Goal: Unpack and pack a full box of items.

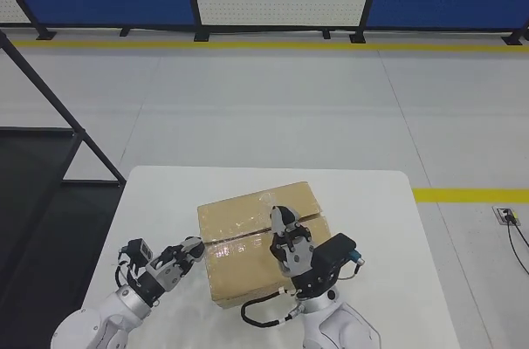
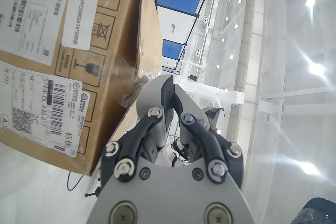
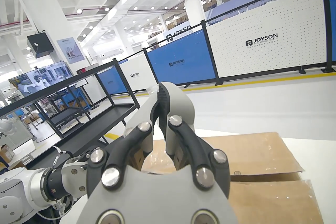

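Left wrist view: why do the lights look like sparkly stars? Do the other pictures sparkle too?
Left wrist view: the camera faces the ceiling lights, so they flare into starbursts with long streaks. Right wrist view: the lights are small round dots. Top view: even light, only a soft shine on the clear tape across the cardboard box.
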